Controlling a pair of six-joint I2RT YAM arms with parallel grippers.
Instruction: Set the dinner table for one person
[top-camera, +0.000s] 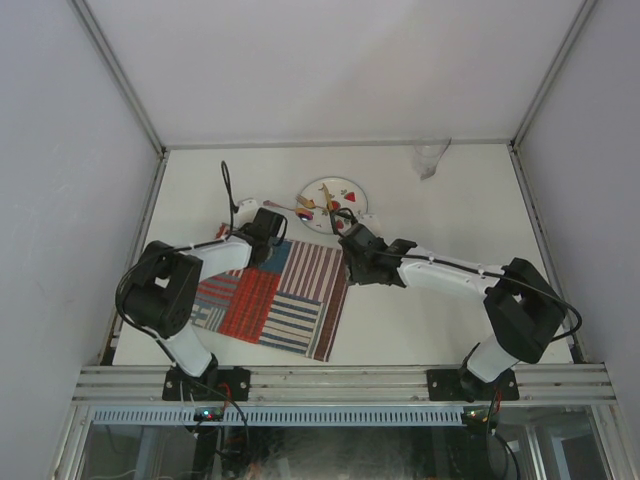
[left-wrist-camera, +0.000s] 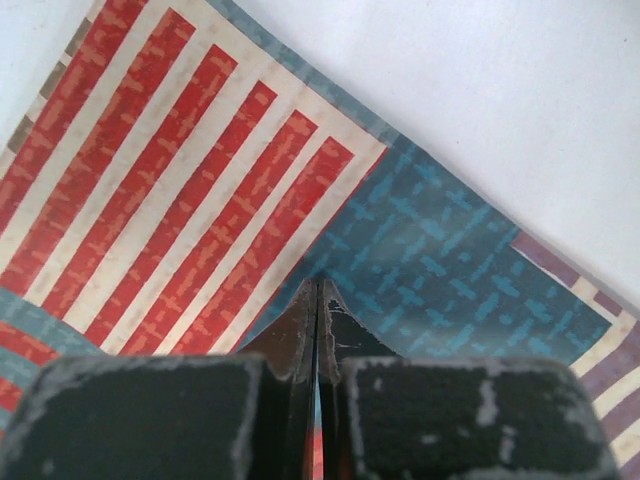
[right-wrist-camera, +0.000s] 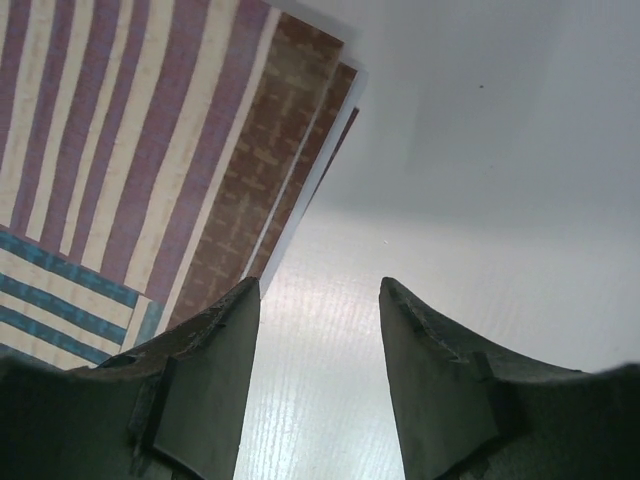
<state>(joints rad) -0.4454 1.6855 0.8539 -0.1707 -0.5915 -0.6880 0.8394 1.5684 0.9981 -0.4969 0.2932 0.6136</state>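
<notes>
My left pincer (left-wrist-camera: 318, 292) was shut over the striped mat (top-camera: 290, 300); my right pincer (right-wrist-camera: 320, 290) stood apart, empty. The mat lay on the tabletop (top-camera: 440, 200), but the plate (top-camera: 345, 190) waited off it.

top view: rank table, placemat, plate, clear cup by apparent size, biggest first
1. table
2. placemat
3. plate
4. clear cup: faint and farthest from the camera, so its true size is unsure, but it looks smaller than the plate here.
</notes>
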